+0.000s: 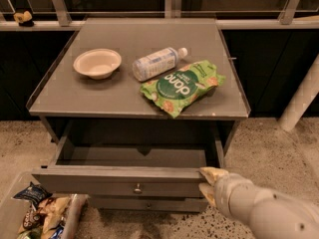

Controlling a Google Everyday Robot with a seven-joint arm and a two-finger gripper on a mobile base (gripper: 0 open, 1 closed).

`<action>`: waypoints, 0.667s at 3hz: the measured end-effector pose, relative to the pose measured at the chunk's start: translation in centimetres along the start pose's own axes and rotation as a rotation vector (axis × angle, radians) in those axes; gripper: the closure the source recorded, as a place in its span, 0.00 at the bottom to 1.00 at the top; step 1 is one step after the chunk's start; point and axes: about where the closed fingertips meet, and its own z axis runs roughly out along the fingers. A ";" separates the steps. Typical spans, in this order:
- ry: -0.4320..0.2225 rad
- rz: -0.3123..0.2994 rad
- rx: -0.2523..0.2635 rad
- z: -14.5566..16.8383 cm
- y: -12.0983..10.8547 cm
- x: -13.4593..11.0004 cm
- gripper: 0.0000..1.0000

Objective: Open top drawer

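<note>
The pale two-finger end effector (208, 184) is sitting at the right end of the top drawer's wide grey front (114, 182), well away from the small round metal knob (137, 188) at its centre. Its two yellowish fingertips (213, 174) are standing apart, one touching the top edge of the front and the other lying by its lower right corner. Whether it is truly pinching the panel cannot be told.

The drawer is hanging well out of the grey bench (75, 101), showing a plain, bare interior.

Because the pull is coming from one end, the drawer is likely at risk of skewing and binding on its runners, or the fingertips may be slipping off the corner. Its left corner is also nearing the clear bin of snack packets (11, 214), which could block further travel.

A jolt might shake the cream bowl (97, 62), the plastic bottle (155, 62) or the green snack bag (182, 86) above.
</note>
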 end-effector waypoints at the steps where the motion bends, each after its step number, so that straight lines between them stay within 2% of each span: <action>1: 0.043 0.002 0.045 -2.1 3.9 -0.9 1.00; 2: 0.043 0.003 0.045 -2.4 3.8 -1.0 1.00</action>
